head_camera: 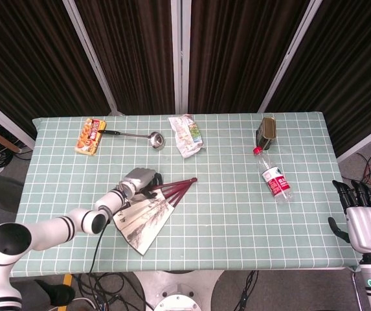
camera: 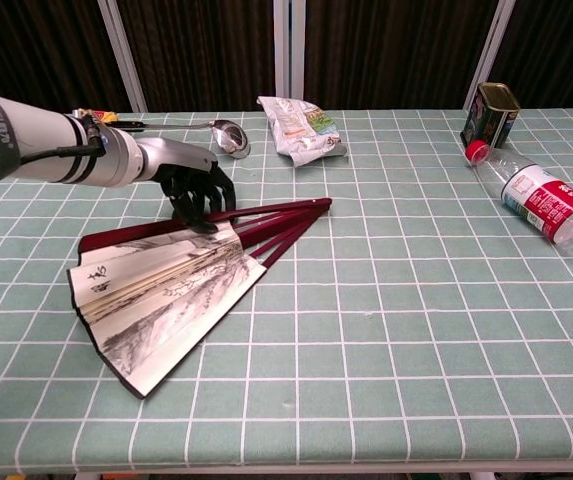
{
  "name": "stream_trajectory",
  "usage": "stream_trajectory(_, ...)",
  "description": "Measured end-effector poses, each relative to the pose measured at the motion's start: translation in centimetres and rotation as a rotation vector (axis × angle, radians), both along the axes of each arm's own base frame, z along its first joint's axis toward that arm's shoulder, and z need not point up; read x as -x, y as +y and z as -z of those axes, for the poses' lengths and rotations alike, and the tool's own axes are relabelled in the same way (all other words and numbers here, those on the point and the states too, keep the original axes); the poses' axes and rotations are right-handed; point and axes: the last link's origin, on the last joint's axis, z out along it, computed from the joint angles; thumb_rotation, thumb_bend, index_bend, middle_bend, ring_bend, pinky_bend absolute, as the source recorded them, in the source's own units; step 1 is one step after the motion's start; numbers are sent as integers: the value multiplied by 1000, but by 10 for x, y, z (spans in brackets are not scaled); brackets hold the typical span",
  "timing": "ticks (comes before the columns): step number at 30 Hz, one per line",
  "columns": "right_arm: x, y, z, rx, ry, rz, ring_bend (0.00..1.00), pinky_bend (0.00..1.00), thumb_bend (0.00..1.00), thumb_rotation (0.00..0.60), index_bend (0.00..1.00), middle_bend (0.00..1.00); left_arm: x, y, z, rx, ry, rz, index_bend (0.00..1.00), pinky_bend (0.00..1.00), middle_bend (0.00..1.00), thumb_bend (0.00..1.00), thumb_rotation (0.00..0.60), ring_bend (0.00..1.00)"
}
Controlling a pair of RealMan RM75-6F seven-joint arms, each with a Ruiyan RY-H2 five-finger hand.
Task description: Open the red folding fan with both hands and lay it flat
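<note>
The red folding fan [head_camera: 145, 216] [camera: 166, 290] lies partly spread on the green checked table [head_camera: 237, 214], its ink-painted paper toward the front-left and its red ribs meeting at the pivot to the right. My left hand [head_camera: 140, 179] [camera: 191, 186] is over the fan's upper ribs, fingers curled down with fingertips [camera: 204, 222] touching them; thumb and fingers are closing around the fan's upper edge. My right hand [head_camera: 364, 223] hangs off the table's right edge, fingers apart and holding nothing, seen only in the head view.
At the back stand a snack box [head_camera: 90, 135], a metal ladle [head_camera: 154, 138] [camera: 228, 137] and a crumpled packet [head_camera: 186, 135] [camera: 301, 128]. A tin can [head_camera: 266, 132] [camera: 490, 115] and a lying water bottle [head_camera: 275, 179] [camera: 541, 205] are at the right.
</note>
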Motion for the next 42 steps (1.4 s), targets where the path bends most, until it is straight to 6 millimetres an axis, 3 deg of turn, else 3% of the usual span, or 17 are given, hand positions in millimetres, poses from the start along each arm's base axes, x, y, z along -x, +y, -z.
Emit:
stream_trajectory(4, -1, 0, 0, 1, 0, -4, 1, 0, 224, 600, 55, 122, 3, -1, -2, -19, -5, 6, 595, 730, 644, 375, 600, 656)
stream_trajectory(9, -3, -3, 1, -7, -9, -15, 1, 0, 224, 600, 55, 122, 4, -4, -14, -41, -28, 21, 633, 781, 685, 375, 600, 687)
stream_trajectory(18, -19, -16, 24, -165, -164, -60, 4, 0, 258, 600, 54, 140, -3, -22, -80, -175, -171, 69, 644, 794, 699, 370, 600, 700)
stream_trajectory(25, -53, -38, 63, -469, -426, -110, 14, 3, 282, 600, 104, 185, -22, -51, -149, -333, -349, 166, 644, 794, 699, 366, 600, 699)
stream_trajectory(28, -71, -51, 77, -573, -541, -114, 47, 31, 282, 600, 137, 210, -33, -62, -169, -370, -415, 209, 644, 794, 699, 364, 600, 699)
stream_trajectory(37, -143, -95, 124, -815, -828, -100, 49, 40, 277, 600, 147, 199, -62, -79, -184, -419, -537, 305, 642, 792, 699, 362, 600, 699)
stream_trajectory(42, -167, -109, 144, -866, -905, -64, 49, 42, 254, 600, 147, 198, -71, -84, -183, -419, -557, 333, 639, 788, 698, 360, 600, 699)
